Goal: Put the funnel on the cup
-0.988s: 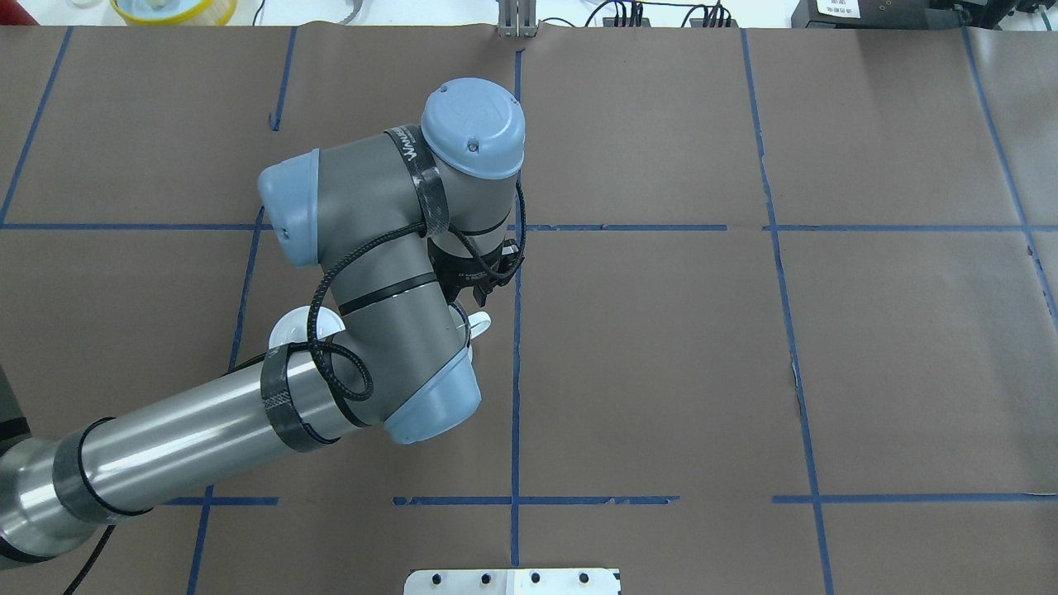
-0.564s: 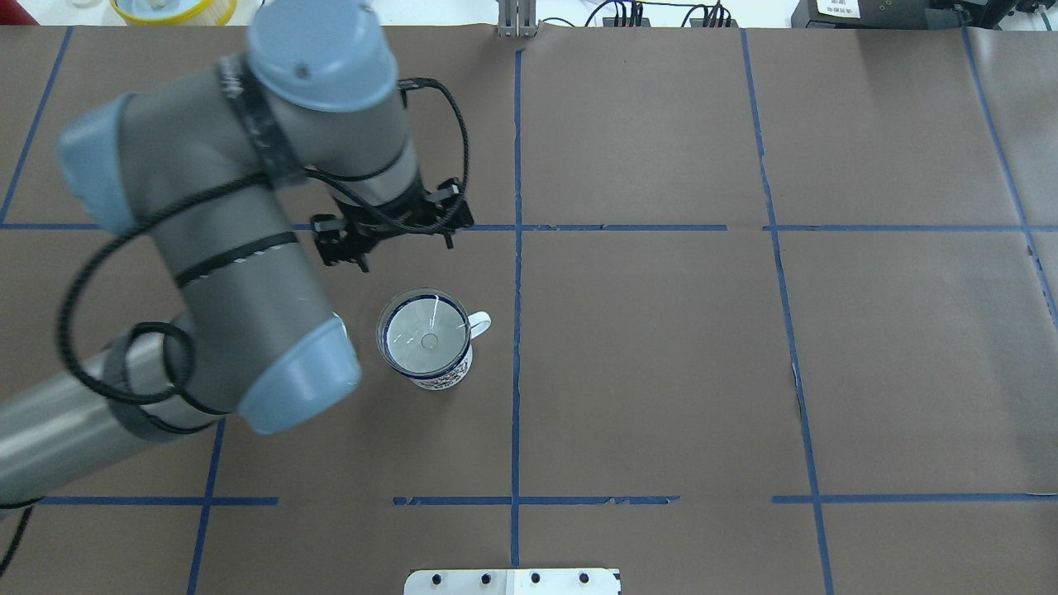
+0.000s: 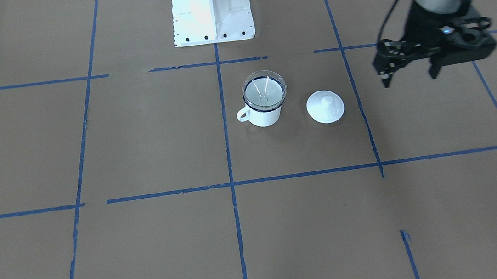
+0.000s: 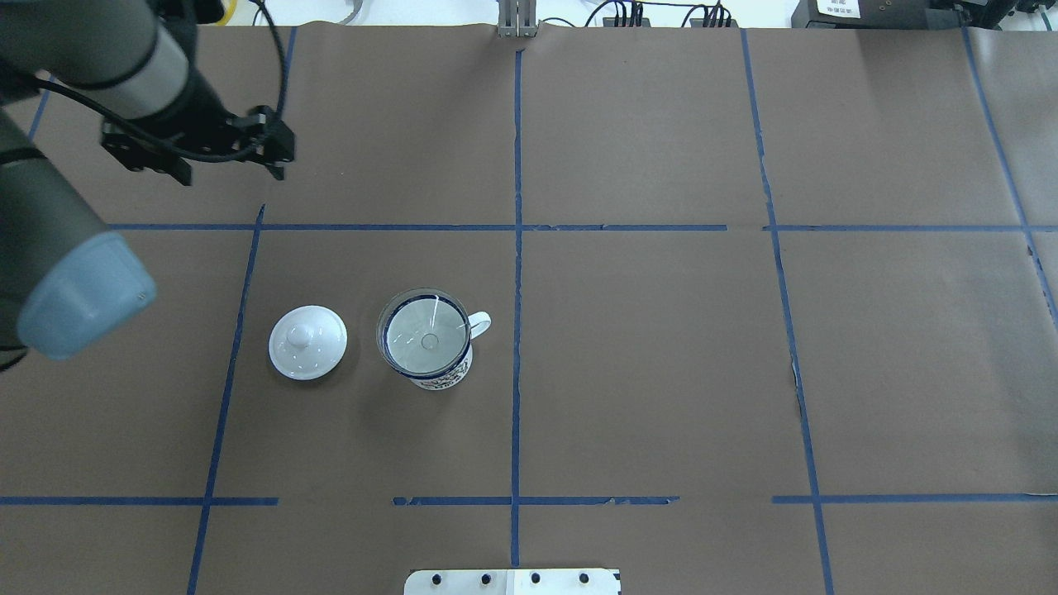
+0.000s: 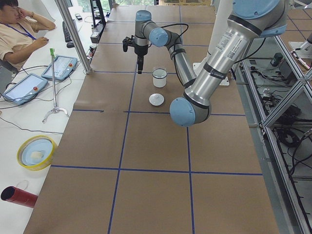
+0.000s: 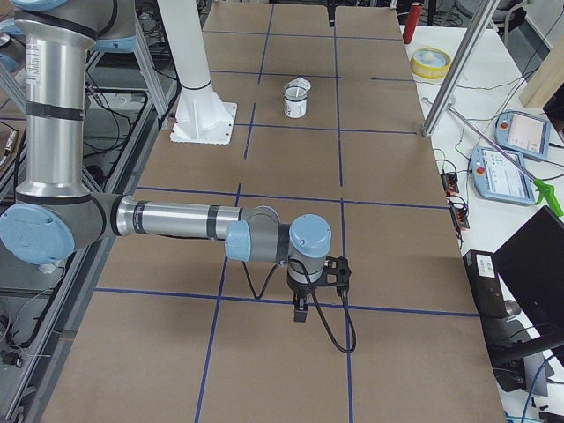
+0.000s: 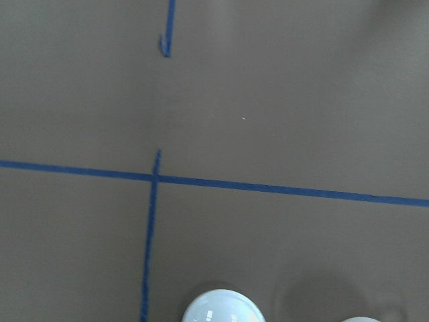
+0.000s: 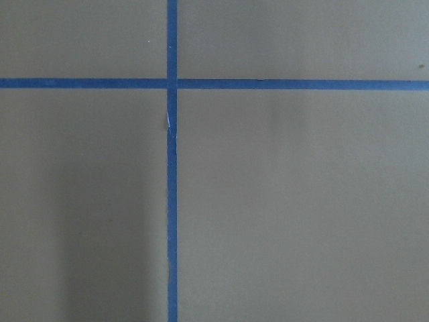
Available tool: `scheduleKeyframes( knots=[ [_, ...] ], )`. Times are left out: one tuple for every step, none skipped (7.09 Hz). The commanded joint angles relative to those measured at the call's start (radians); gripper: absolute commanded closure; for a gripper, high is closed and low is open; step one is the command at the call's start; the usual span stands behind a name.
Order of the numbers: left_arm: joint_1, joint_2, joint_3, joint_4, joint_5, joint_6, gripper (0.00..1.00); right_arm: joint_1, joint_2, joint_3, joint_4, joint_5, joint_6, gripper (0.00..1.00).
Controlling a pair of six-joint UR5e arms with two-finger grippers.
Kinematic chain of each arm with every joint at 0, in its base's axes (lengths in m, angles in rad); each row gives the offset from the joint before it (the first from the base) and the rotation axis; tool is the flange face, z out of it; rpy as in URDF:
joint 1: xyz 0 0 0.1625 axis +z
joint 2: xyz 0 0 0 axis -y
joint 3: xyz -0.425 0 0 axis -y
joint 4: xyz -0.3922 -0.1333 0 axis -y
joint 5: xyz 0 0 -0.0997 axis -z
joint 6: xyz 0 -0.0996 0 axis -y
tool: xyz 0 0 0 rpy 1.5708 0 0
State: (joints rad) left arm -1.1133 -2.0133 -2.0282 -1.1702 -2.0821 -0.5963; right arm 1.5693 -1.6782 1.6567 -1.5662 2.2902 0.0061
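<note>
Since the left pincer (image 4: 230, 175) has been drawn well back from the cup (image 4: 442, 378), wide open and empty, the funnel (image 4: 423, 332) is left seated in its rim; the placing is judged done.

funnel (image 4: 427, 334) seated in cup (image 4: 434, 372), lid (image 4: 307, 342) just beside, on table (image 4: 661, 347)

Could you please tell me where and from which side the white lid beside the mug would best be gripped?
Probably by the small knob on the lid, coming straight down from above: it lies flat, knob up, its rim low against the table, with the cup close beside it.
</note>
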Motion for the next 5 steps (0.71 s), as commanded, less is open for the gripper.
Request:
scheduleKeyframes(
  knots=[
    [-0.275,0.125,0.127,-0.006,-0.091,0.514,0.0,0.0,0.0,0.0,0.0,0.0,0.0,0.0],
    [-0.407,0.19,0.229,-0.011,-0.158,0.723,0.0,0.0,0.0,0.0,0.0,0.0,0.0,0.0],
    [-0.498,0.252,0.318,-0.017,-0.214,0.774,0.0,0.0,0.0,0.0,0.0,0.0,0.0,0.0],
    [-0.51,0.378,0.332,-0.051,-0.217,0.767,0.0,0.0,0.0,0.0,0.0,0.0,0.0,0.0],
    [-0.51,0.419,0.367,-0.137,-0.22,0.765,0.0,0.0,0.0,0.0,0.0,0.0,0.0,0.0]
  ],
)
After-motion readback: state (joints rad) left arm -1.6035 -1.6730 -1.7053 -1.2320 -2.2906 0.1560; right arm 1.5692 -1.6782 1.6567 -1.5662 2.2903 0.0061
